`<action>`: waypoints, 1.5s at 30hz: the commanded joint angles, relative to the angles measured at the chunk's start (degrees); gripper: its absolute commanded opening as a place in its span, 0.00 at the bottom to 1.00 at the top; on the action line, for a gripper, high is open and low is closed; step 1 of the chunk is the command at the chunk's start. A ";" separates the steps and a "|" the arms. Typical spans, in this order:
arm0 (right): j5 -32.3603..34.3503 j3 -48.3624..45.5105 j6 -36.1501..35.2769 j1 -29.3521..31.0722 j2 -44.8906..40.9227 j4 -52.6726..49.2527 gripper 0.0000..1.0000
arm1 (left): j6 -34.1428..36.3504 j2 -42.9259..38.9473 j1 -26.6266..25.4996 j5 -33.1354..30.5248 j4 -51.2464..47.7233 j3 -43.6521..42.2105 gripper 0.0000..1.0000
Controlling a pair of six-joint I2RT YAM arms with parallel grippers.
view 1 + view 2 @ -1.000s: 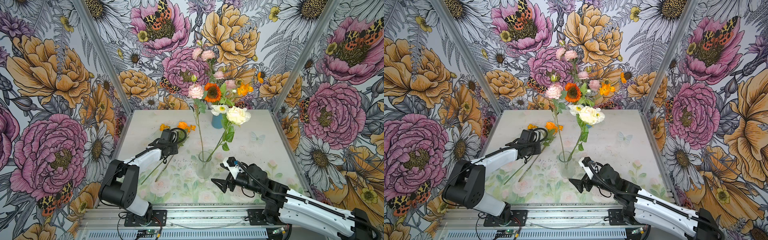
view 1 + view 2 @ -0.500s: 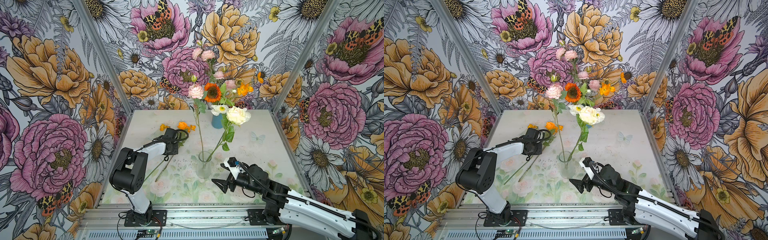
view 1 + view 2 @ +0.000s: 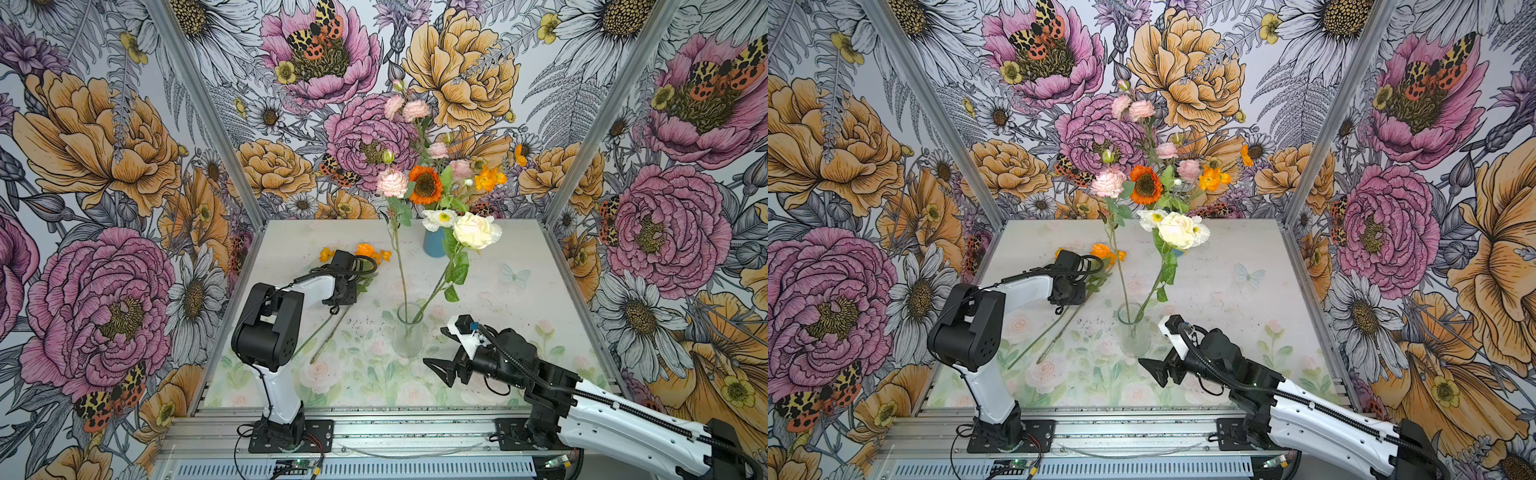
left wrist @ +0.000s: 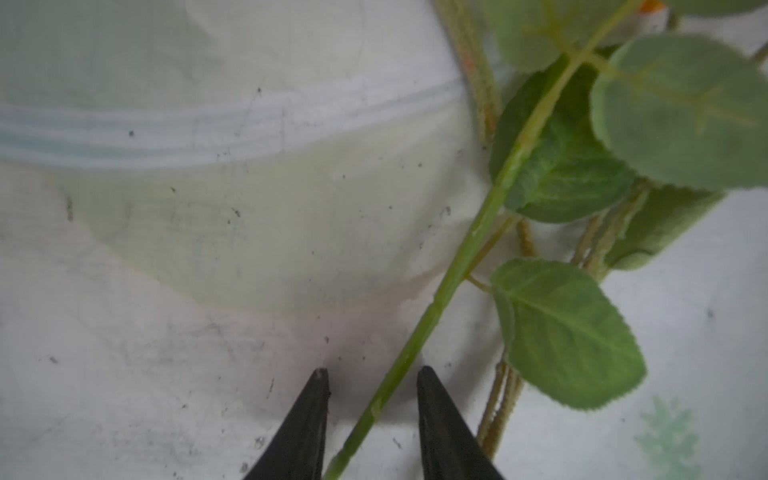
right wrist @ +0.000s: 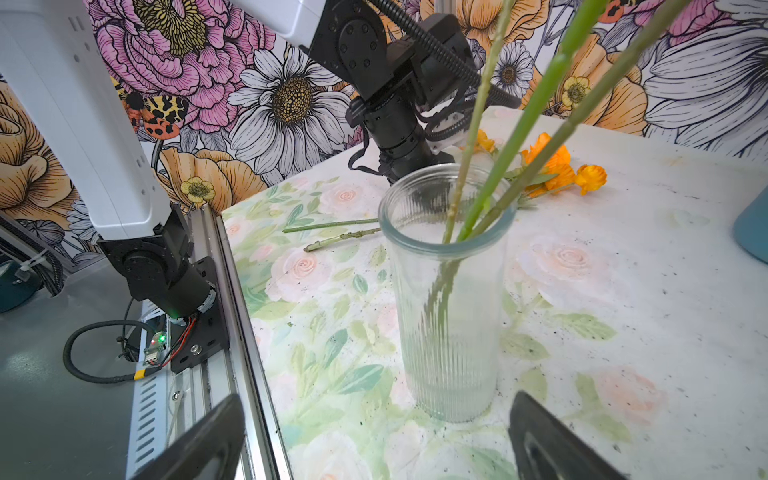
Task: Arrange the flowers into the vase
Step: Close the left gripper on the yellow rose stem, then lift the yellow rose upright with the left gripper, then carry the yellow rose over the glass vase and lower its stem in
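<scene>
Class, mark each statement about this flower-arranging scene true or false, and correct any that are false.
1. The glass vase stands upright with stems in it. True.
2. The right gripper holds a flower. False: its jaws are open and empty.
3. Orange flowers lie on the table. True.
4. The left gripper is clamped on a green stem. False: its jaws stand apart, the stem between them.
5. The cream rose lies flat on the table. False: it stands in the glass vase.
</scene>
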 commanded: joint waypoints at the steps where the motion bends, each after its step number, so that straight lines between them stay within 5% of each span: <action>1: -0.36 -0.13 0.04 -0.05 -1.46 -0.28 0.99 | -0.40 2.45 0.56 1.39 -1.94 0.80 0.31; 7: -0.18 -0.05 0.00 -0.11 -2.31 -1.05 1.00 | -0.01 1.00 0.41 1.18 -2.04 -0.10 0.00; 18: -0.01 0.30 -0.25 -0.15 -0.86 -0.64 1.00 | 2.75 -17.63 -0.40 -3.37 -8.49 -2.02 0.00; 27: 3.49 0.22 0.78 -0.30 -0.62 -0.55 0.99 | -2.91 -39.67 -1.20 -0.67 -6.83 -3.59 0.00; 30: 4.25 0.14 0.73 -0.31 -0.75 -0.44 0.99 | -7.54 -52.76 -3.30 2.80 6.85 -9.68 0.00; 35: 4.12 0.04 0.51 -0.58 -0.44 0.50 0.99 | -15.85 -68.94 -7.86 5.36 46.48 -26.28 0.00; 45: 2.65 -0.08 1.52 -0.65 -0.01 1.19 0.99 | -7.26 -61.50 -24.99 -0.27 75.94 -22.65 0.00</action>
